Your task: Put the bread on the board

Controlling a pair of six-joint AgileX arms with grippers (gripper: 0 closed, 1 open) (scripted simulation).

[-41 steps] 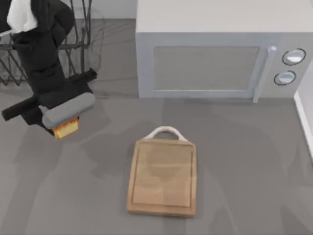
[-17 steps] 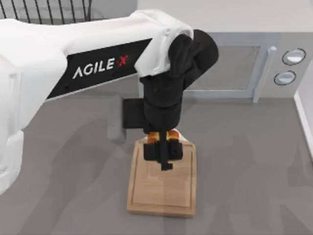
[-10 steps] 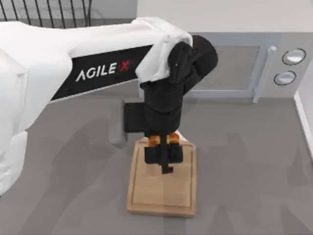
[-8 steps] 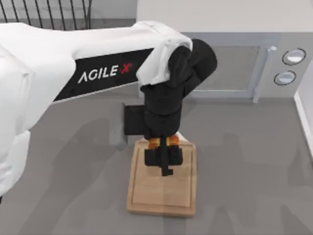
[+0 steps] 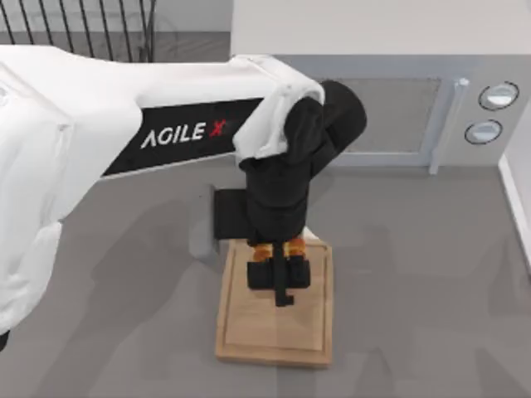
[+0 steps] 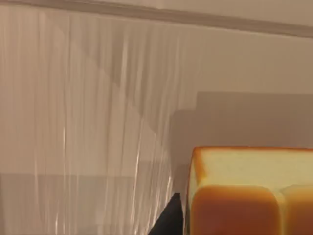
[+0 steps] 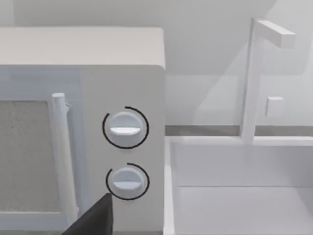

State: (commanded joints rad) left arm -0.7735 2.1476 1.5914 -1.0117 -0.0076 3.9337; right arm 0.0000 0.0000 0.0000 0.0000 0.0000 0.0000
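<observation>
One arm was doing the work: the left gripper (image 5: 280,269) was held over the handle end of the board (image 5: 275,336), fingers clamped on the bread (image 6: 249,193), which was carried just above the wood. A microwave (image 5: 373,108) was parked behind the board. The right claw's state couldn't be told.

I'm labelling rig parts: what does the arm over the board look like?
The left arm has a bulky white shell with a black side panel lettered AGILEX in white, the X red. Its wrist is black, ending in a black two-finger claw.
</observation>
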